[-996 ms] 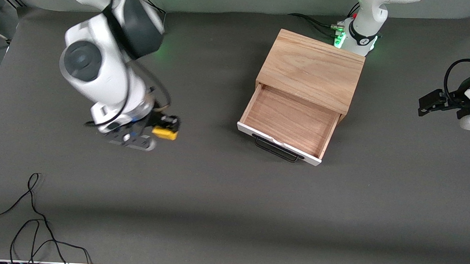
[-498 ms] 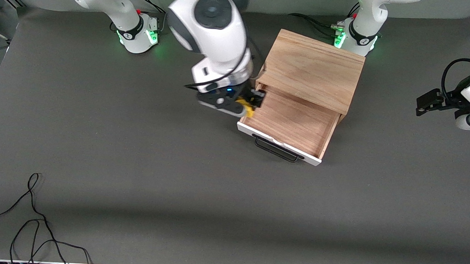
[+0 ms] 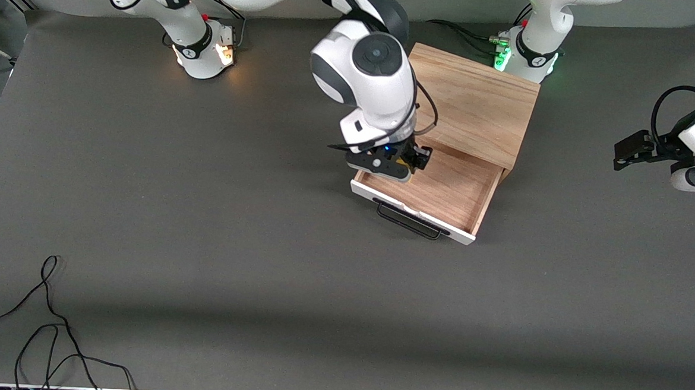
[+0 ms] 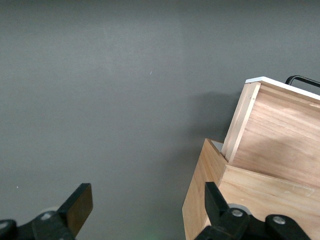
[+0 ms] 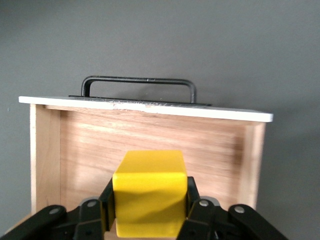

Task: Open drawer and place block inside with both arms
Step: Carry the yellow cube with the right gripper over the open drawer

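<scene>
The drawer is pulled out of the light oak box, its white front panel and black handle toward the front camera. My right gripper is over the drawer's tray, at the end toward the right arm, shut on the yellow block. In the right wrist view the block is over the tray floor, with the front panel and handle past it. My left gripper waits open and empty beside the box, at the left arm's end of the table.
Loose black cables lie on the grey table near the front camera at the right arm's end. The right arm's base glows orange, the left arm's base green.
My right arm has swung with the yellow block from the open table at its own end to over the drawer tray. Its base light turned from green to orange. The left arm barely moved.
</scene>
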Tool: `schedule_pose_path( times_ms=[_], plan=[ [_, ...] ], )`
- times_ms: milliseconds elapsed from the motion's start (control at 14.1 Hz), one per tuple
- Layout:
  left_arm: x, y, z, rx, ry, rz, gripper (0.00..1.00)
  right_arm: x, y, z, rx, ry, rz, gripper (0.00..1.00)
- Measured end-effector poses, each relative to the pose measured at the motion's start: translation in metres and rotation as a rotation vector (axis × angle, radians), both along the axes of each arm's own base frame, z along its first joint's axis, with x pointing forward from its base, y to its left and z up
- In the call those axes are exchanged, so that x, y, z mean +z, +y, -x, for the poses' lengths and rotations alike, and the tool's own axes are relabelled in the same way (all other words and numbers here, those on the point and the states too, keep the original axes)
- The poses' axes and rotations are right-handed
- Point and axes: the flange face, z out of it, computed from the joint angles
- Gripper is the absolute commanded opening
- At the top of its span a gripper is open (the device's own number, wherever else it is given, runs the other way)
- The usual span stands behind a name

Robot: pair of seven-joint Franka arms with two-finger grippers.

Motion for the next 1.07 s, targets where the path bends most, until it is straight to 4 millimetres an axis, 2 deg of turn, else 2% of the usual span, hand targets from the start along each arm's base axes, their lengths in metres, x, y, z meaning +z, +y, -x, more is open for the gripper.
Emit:
schedule_pose_path(
  times_ms=[142,285,640,783,854,925,996,1067],
  plan=[
    [0.0,0.001,0.0,-0.009,0.003,0.0,1.0,-0.029,0.01,0.005,-0.004,0.013,0.013,0.06],
    [0.0,0.002,0.001,-0.013,0.006,0.001,1.0,-0.048,0.013,0.007,-0.006,0.026,0.03,0.07],
    [-0.001,0.001,0.001,-0.015,0.011,0.018,1.0,-0.067,0.015,0.006,-0.034,0.037,0.038,0.09],
    [-0.001,0.001,0.001,-0.016,0.012,0.018,1.0,-0.08,0.017,0.008,-0.052,0.049,0.048,0.19],
    [-0.001,0.001,0.001,-0.016,0.012,0.018,1.0,-0.087,0.019,0.01,-0.061,0.056,0.054,0.35],
    [-0.001,0.001,0.001,-0.016,0.012,0.019,1.0,-0.093,0.019,0.01,-0.067,0.06,0.058,0.57],
    [-0.001,0.001,0.001,-0.016,0.013,0.019,1.0,-0.096,0.02,0.011,-0.071,0.061,0.059,1.0],
    [-0.001,0.001,0.001,-0.016,0.013,0.019,1.0,-0.097,0.02,0.01,-0.076,0.061,0.058,1.0]
  ],
)
